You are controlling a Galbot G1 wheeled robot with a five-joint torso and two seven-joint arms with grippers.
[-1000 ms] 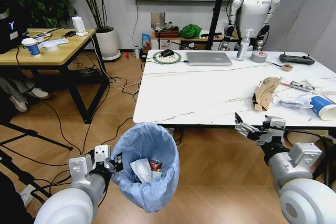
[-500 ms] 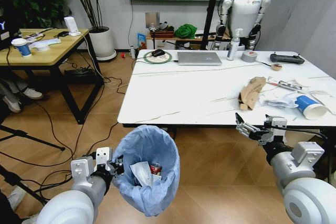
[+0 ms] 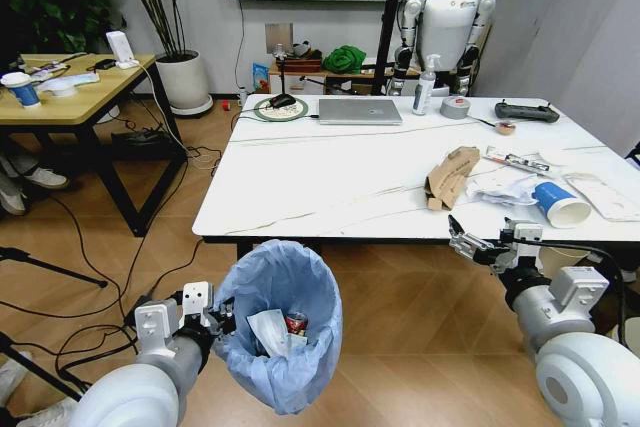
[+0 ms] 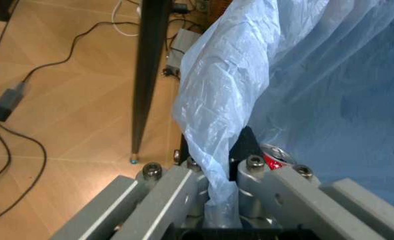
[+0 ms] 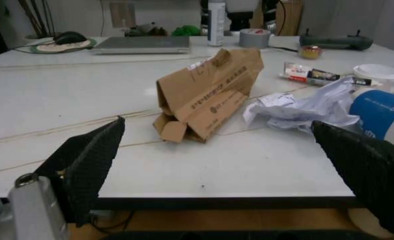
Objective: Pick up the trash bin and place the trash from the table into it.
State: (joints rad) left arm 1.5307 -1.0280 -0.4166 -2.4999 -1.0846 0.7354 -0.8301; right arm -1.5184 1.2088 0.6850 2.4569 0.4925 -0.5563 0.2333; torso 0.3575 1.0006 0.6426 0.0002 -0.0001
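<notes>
Left gripper [image 3: 212, 315] on upright trash bin [image 3: 280, 317]

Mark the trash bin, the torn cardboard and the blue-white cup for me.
trash bin [image 3: 262, 265]: head view, blue liner at the near rim.
torn cardboard [image 5: 210, 95]: right wrist view, middle of its printed brown face.
blue-white cup [image 3: 553, 203]: head view, blue side wall.

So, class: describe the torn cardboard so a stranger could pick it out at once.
Find the white table. Near its front edge, just beyond the open right claw, lies the cardboard. It is the only brown piece, left of the white paper and blue cup.
</notes>
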